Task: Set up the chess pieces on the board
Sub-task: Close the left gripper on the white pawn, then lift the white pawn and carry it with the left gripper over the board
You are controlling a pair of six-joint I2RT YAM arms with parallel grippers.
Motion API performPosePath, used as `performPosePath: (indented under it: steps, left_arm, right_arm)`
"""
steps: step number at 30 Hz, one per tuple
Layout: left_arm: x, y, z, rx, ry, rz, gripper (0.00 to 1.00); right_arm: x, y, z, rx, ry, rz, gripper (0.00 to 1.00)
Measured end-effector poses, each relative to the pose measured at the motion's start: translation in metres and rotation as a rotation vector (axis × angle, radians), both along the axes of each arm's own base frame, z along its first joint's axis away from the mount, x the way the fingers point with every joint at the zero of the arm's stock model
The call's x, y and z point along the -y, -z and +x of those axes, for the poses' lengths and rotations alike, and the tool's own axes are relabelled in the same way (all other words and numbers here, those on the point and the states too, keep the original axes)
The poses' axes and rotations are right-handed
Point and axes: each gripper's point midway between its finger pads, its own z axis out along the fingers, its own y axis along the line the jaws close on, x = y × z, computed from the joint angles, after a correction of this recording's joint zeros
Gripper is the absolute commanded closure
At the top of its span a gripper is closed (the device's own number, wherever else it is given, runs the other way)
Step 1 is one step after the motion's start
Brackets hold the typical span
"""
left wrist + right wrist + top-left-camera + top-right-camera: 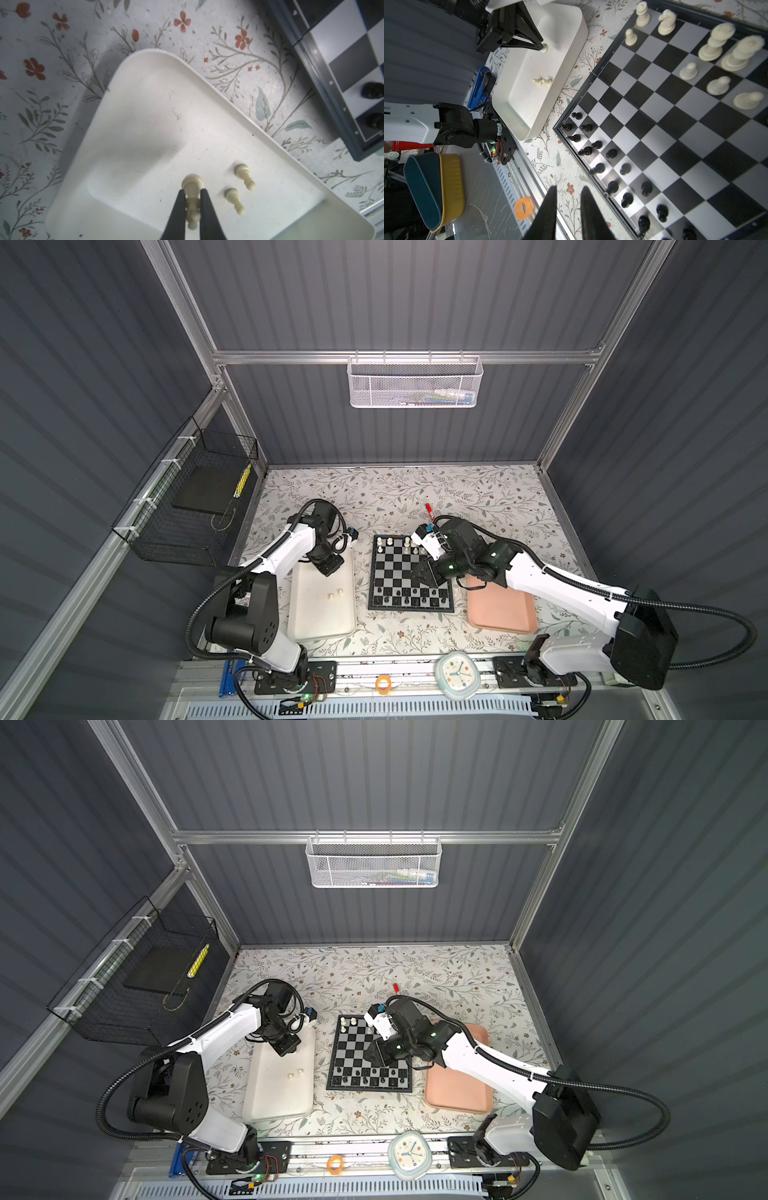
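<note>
Okay, clock [457, 675] and orange tape ring [383, 684] on front rail, white tray [320, 622] with two loose cream pawns [242, 171], left gripper [192, 192] clenched on third pawn [192, 181] above it, board [409, 572] between trays, two black rows [611, 153] near, eight cream pieces [688, 71] visible far, right gripper [569, 188] parted, empty, right arm [561, 585] overlapping pink tray [498, 610].

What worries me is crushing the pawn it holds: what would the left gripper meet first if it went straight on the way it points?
Probably the white tray floor: the left gripper, shut on a cream pawn, points down at bare tray. Height above it is unclear.
</note>
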Motion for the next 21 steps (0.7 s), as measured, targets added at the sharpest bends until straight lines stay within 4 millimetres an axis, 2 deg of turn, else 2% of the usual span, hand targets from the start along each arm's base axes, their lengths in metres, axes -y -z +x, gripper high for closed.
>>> performPosePath:
  steps: [13,21]
  left_arm:
    - [0.014,-0.020,0.030,0.045,0.018,-0.014,0.88]
    - [0.048,-0.029,0.045,0.068,0.104,-0.015,0.88]
  right_arm:
    - [0.000,0.000,0.000,0.001,-0.001,-0.003,0.76]
    - [0.001,0.001,0.001,0.004,0.002,-0.006,0.76]
